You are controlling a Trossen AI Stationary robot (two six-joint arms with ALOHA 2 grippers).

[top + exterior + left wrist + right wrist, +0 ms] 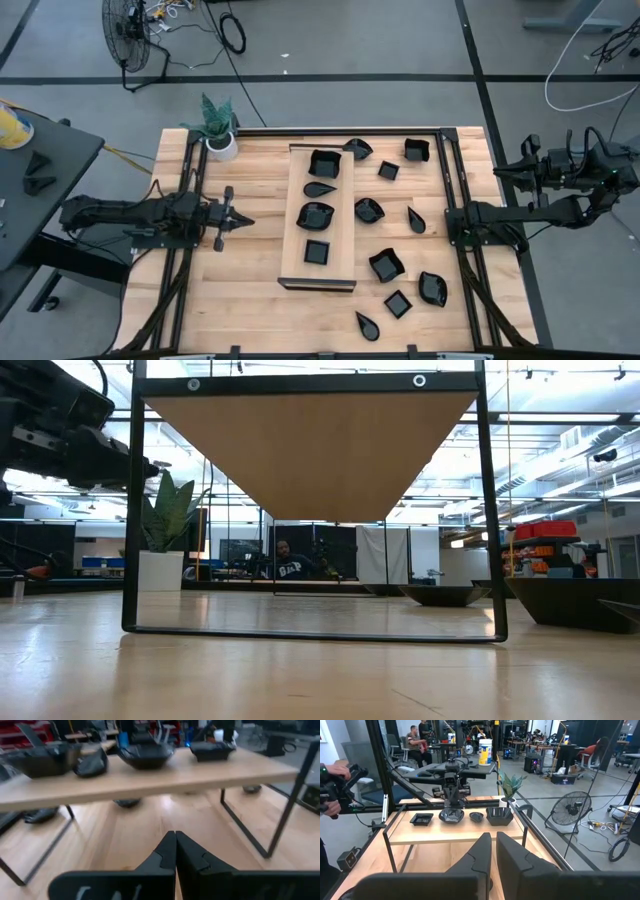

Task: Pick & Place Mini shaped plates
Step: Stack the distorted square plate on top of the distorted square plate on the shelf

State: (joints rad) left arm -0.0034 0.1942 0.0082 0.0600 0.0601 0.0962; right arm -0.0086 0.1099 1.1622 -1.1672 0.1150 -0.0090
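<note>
Across the pale wooden worktop (240, 300) stood the long raised board (300, 215) on its dark frame, the biggest thing there. Four mini shaped plates (316, 214) sat in a row along its top, and ten or so more lay scattered on the worktop to its right. The left gripper (240, 220) hovered low at the board's left side, jaws pressed fully together, empty, pointed at the board with the plates just beyond its tips. The right gripper (449, 211) waited at the worktop's right edge, jaws nearly closed with a thin gap, holding nothing, loose plates near it. A small potted plant (220, 130) stood at the far left corner.
</note>
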